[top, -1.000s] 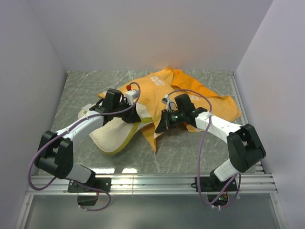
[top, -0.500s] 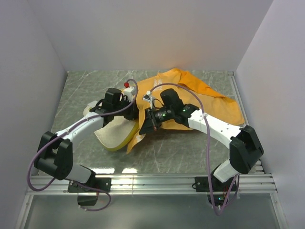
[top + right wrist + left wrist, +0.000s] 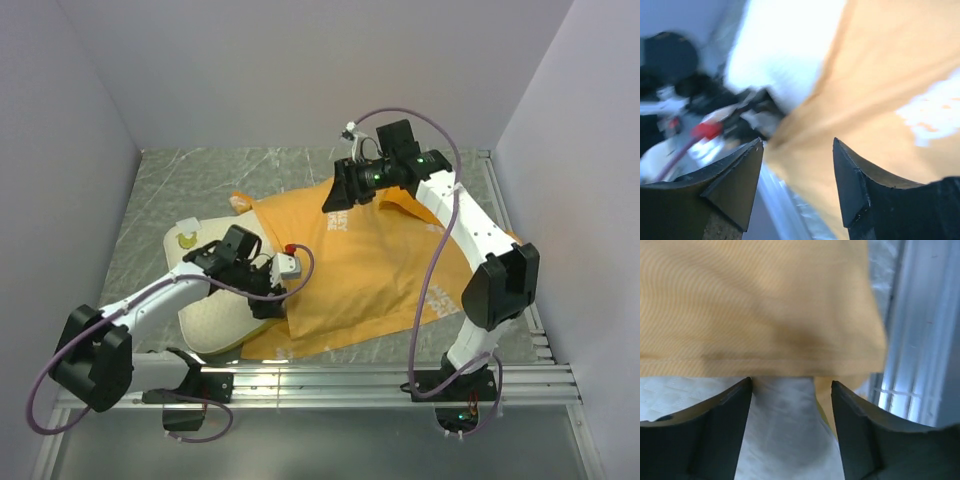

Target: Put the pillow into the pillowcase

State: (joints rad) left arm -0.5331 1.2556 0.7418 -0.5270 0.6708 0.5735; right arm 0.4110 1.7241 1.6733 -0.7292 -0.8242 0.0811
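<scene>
The orange pillowcase lies spread across the middle of the table, its printed lettering faint near the far edge. The cream pillow sticks out at its left side, and the pillow's right part is hidden under the orange fabric. My left gripper sits low at the pillowcase's left hem. It is open over the white pillow, with the orange hem just ahead. My right gripper hangs raised over the far end of the pillowcase, open and holding nothing. The right wrist view is blurred.
An aluminium rail runs along the near edge, bright in the left wrist view. Another rail borders the right side. Pale walls close in the left, back and right. Purple cables loop above both arms.
Both grippers have opened and let go. The pillowcase has been drawn leftward and forward over the pillow. The right arm has risen toward the back; the left arm has pulled back toward the near edge.
</scene>
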